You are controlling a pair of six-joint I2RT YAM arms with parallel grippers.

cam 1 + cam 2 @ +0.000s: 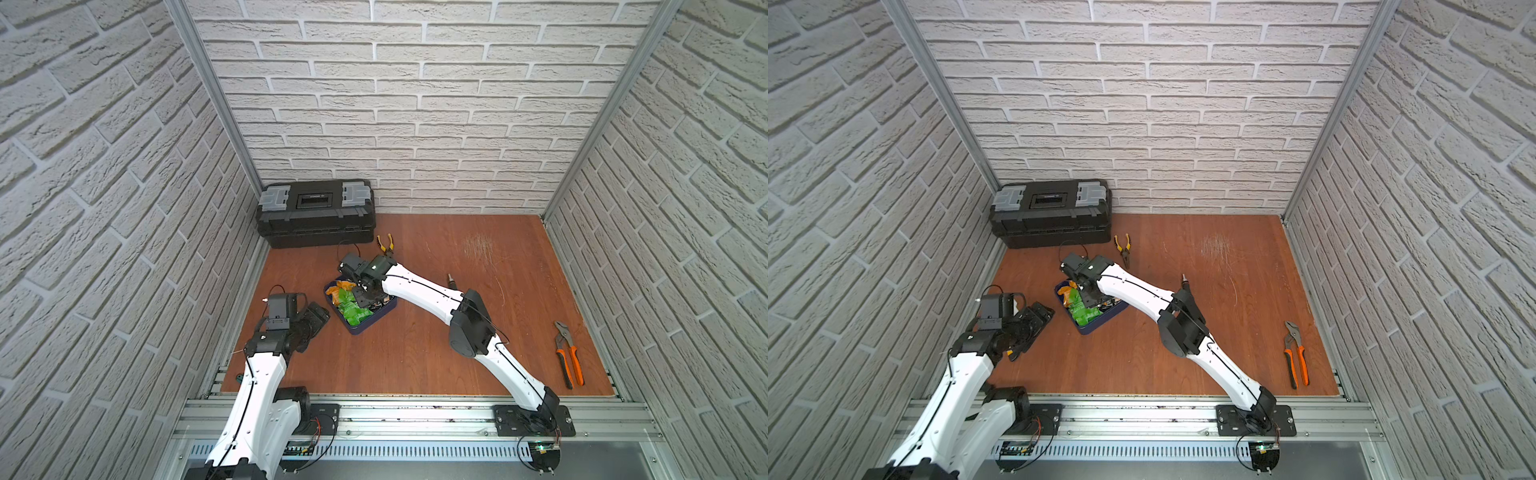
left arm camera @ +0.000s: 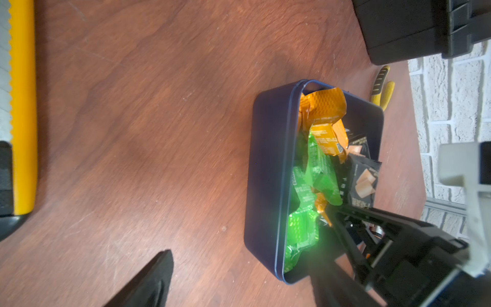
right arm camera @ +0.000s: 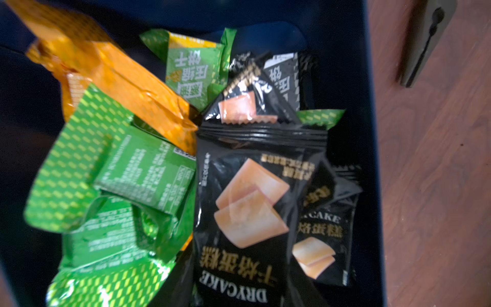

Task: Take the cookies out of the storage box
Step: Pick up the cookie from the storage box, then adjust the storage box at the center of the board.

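The white-and-black left arm [image 1: 266,374] is folded close to its base. Its black left hand [image 1: 318,316] is held low, with the jaws spread wide and nothing gripped between them. The white-and-black right arm [image 1: 415,286] is stretched forward and inward, with the wrist bent over. Its black right hand [image 1: 365,296] is pointed downward; the jaws are partly closed.

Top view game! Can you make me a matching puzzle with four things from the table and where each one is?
Things:
1. cookies
2. toolbox
3. yellow-handled pliers
4. orange-handled pliers

Places:
A. in the back corner, against the brick wall
B. inside the blue storage box
C. alone near the right edge of the table
D. on the table, close beside the toolbox

Pairs: 1-B, 2-A, 3-D, 4-C.
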